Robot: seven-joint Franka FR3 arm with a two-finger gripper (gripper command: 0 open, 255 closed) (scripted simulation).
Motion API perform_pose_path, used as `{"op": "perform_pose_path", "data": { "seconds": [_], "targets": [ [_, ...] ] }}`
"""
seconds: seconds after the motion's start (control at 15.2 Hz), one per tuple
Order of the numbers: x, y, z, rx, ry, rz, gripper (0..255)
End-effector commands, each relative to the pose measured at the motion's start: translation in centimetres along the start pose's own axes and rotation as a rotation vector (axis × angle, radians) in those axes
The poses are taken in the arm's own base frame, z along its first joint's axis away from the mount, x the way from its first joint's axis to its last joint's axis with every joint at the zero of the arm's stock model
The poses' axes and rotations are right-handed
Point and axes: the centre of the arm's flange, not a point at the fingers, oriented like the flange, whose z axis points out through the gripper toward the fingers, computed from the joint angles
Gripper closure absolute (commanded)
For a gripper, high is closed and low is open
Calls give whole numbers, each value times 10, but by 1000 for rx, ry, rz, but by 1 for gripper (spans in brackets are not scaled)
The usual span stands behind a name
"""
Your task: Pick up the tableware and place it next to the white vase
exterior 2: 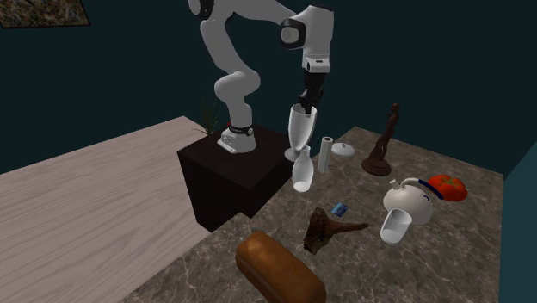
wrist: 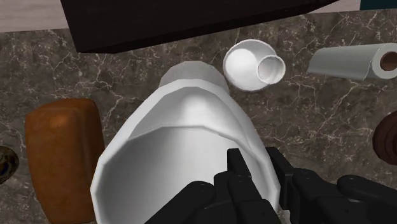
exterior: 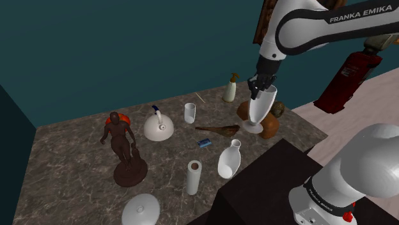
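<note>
Your gripper point(exterior: 263, 88) has its black fingers point(wrist: 234, 167) pinched nearly together on the rim of the white goblet point(exterior: 261, 108), one finger inside the bowl and the other outside it, so the goblet hangs upright beneath the hand with its foot pointing down. The foot is clear of the marble tabletop point(exterior: 64, 160). In the second exterior view the goblet point(exterior 2: 299, 131) sits directly above the white vase point(exterior 2: 301, 172), close to the edge of the black stand point(exterior 2: 232, 176). Looking down from the wrist, you see the white vase point(wrist: 251, 65) just beyond the goblet point(wrist: 184, 133), a paper towel roll point(wrist: 350, 62) lying farther out on the same side, and a brown loaf of bread point(wrist: 60, 149) on the opposite side. In the shoulder view, the white vase point(exterior: 229, 160) stands near the stand's corner, with a wooden ladle point(exterior: 217, 130) between it and the goblet.
</note>
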Motion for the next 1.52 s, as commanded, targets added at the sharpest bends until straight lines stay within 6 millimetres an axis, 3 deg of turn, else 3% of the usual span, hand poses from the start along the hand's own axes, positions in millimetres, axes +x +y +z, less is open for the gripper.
{"op": "perform_pose_path", "data": {
  "seconds": [0.0, 1.45],
  "targets": [
    [7, -26, -1, 1, 1, 1, 255],
    [101, -300, -3, 1, 1, 1, 255]
  ]
}}
